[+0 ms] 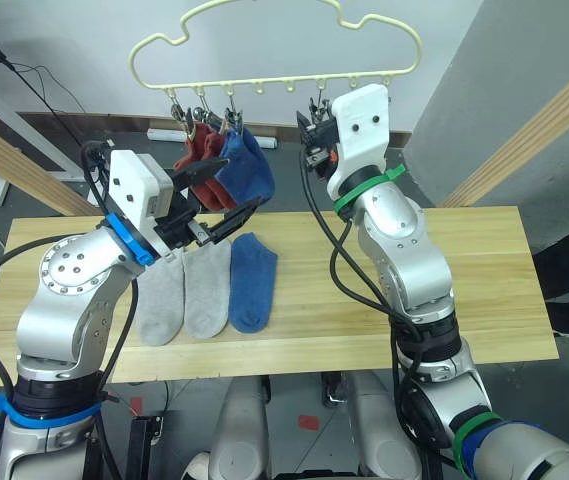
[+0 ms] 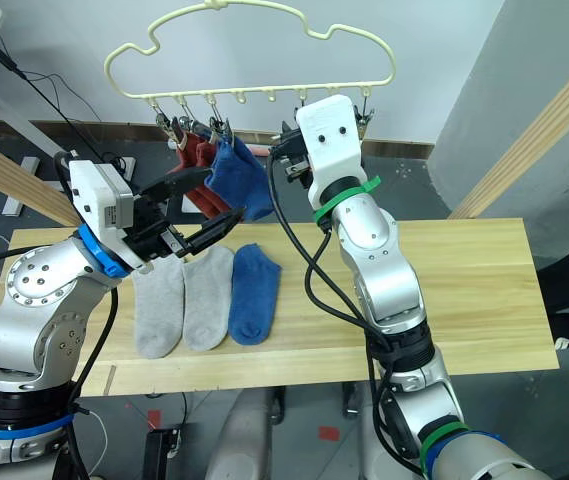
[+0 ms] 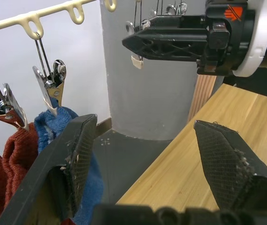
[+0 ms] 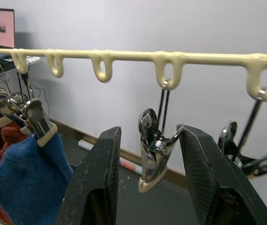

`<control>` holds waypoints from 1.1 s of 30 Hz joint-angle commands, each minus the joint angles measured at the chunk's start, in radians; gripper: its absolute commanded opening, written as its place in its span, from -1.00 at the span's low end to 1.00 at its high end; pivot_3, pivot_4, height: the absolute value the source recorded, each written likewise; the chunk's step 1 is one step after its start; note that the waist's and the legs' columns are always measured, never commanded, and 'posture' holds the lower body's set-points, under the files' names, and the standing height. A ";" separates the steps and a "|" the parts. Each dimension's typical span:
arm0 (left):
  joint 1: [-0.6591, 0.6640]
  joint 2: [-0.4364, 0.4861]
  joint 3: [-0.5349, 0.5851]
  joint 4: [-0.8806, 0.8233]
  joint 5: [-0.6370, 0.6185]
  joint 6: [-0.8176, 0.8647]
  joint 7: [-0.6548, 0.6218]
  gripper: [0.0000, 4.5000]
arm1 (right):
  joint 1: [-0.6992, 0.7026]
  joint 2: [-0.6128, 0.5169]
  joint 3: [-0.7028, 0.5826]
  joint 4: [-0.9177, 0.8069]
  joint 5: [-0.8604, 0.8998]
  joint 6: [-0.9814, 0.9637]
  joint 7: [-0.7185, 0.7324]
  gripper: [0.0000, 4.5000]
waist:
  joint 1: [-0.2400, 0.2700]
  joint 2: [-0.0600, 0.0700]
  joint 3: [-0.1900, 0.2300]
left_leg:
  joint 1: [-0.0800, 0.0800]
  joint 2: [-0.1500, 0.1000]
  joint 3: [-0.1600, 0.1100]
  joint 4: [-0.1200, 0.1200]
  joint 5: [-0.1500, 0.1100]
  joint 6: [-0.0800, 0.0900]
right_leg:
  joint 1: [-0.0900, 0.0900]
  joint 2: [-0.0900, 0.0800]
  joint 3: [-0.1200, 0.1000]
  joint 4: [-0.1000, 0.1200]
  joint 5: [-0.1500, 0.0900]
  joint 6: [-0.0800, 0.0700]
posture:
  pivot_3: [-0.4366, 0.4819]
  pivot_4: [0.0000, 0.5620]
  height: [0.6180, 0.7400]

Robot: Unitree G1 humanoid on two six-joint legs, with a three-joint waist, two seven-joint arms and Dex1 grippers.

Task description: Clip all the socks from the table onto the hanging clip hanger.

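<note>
From the head camera, two red socks [image 1: 196, 148] and one blue sock [image 1: 245, 168] hang clipped at the left end of the pale yellow clip hanger [image 1: 276, 82], while two grey socks [image 1: 184, 292] and a second blue sock [image 1: 252, 281] lie side by side on the wooden desk [image 1: 484, 290]. The left wrist camera shows the left gripper [image 3: 147, 154] released and empty, fingers wide apart beside the hanging blue sock. The right wrist camera shows the right gripper [image 4: 147, 164] open, its fingers either side of a free metal clip [image 4: 154, 150] on the hanger's rail.
</note>
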 commanded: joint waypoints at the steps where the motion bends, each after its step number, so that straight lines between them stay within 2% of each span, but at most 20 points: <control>1: 0.007 -0.005 0.005 -0.021 0.003 -0.021 -0.005 0.60 | -0.030 0.020 -0.006 -0.021 0.026 -0.031 0.002 -0.13 | 0.000 0.000 0.000 | 0.000 0.000 0.000 0.000 0.000 0.000 | 0.000 0.000 0.000 0.000 0.000 0.000 | -0.03 0.52 1.00; 21: 0.011 -0.005 0.004 -0.022 0.003 -0.019 -0.004 0.60 | -0.065 0.035 -0.011 0.033 0.055 -0.075 -0.004 -0.13 | -0.001 0.000 0.000 | 0.000 0.000 0.000 0.000 0.000 0.000 | 0.000 0.000 0.000 0.000 0.000 -0.001 | -0.02 0.53 1.00; 24: 0.012 -0.006 0.005 -0.022 0.002 -0.016 -0.002 0.60 | -0.066 0.035 -0.014 0.037 0.057 -0.080 -0.007 -0.42 | -0.001 0.000 0.000 | 0.000 0.000 0.000 0.000 0.000 0.000 | 0.000 0.000 0.000 0.000 0.000 -0.001 | -0.02 0.53 1.00; 26: 0.015 -0.012 0.012 -0.024 -0.006 -0.004 0.012 0.60 | -0.067 0.035 -0.016 0.039 0.058 -0.083 -0.008 -0.72 | -0.001 0.000 0.000 | 0.000 0.000 0.000 0.000 0.000 0.000 | 0.000 0.000 0.000 0.000 0.000 -0.001 | -0.02 0.53 1.00; 28: 0.019 -0.015 0.018 -0.027 -0.013 0.010 0.021 0.60 | -0.066 0.035 -0.016 0.040 0.057 -0.084 -0.010 -0.93 | -0.001 0.000 0.000 | 0.000 0.000 0.000 0.000 0.000 0.000 | 0.000 0.000 0.000 0.000 0.000 -0.001 | -0.02 0.53 1.00; 29: 0.023 -0.016 0.021 -0.029 -0.018 0.015 0.021 0.60 | -0.066 0.034 -0.017 0.040 0.058 -0.085 -0.010 -0.99 | -0.001 0.000 0.000 | 0.000 0.000 0.000 0.000 0.000 0.000 | 0.000 0.000 0.000 0.000 0.000 -0.001 | -0.02 0.53 1.00; 33: 0.058 -0.023 0.033 -0.044 -0.016 0.052 0.057 0.60 | -0.067 0.032 -0.019 0.039 0.057 -0.087 -0.010 -0.99 | -0.002 0.000 0.000 | 0.000 0.000 0.000 0.000 0.000 0.000 | 0.000 0.000 0.000 0.000 0.000 -0.001 | -0.03 0.54 1.00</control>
